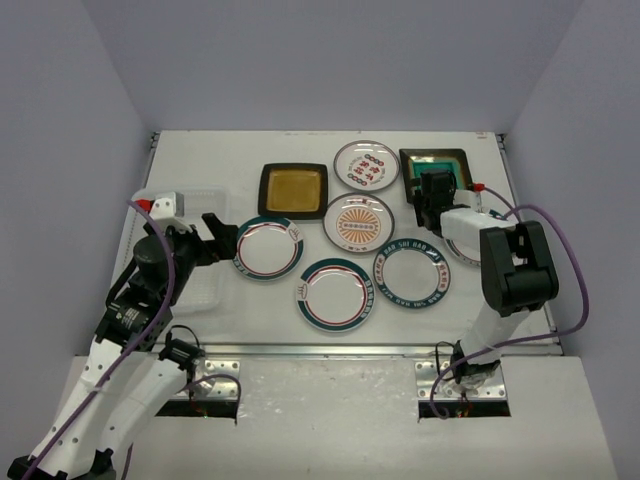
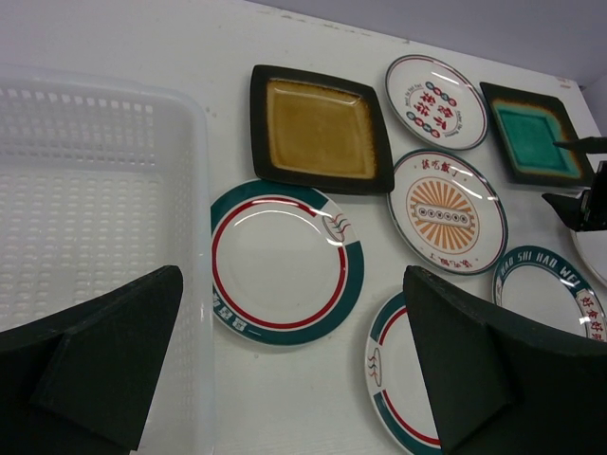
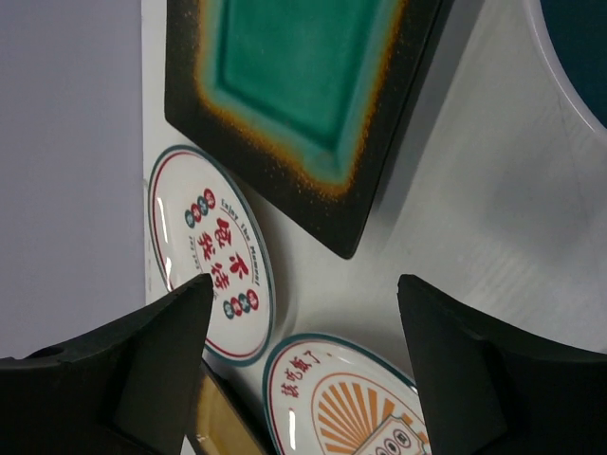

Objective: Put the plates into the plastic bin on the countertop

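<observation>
Several plates lie on the countertop (image 1: 200,150): an amber square one (image 1: 292,189), a teal square one (image 1: 446,160), a red-motif one (image 1: 366,165), a sunburst one (image 1: 359,222), two green-banded ones (image 1: 268,248) (image 1: 337,294) and a blue-banded one (image 1: 411,273). Another is mostly hidden under the right arm (image 1: 462,252). The plastic bin (image 1: 205,196) stands at the left, empty in the left wrist view (image 2: 204,237). My left gripper (image 1: 222,240) is open, over the bin's right wall next to the green-banded plate (image 2: 285,261). My right gripper (image 1: 435,192) is open above the teal plate's (image 3: 303,85) near corner.
The left arm covers most of the bin in the top view. The right arm's body (image 1: 515,265) hangs over the right edge of the countertop. Grey walls close in the back and sides. A metal strip runs along the front edge (image 1: 330,348).
</observation>
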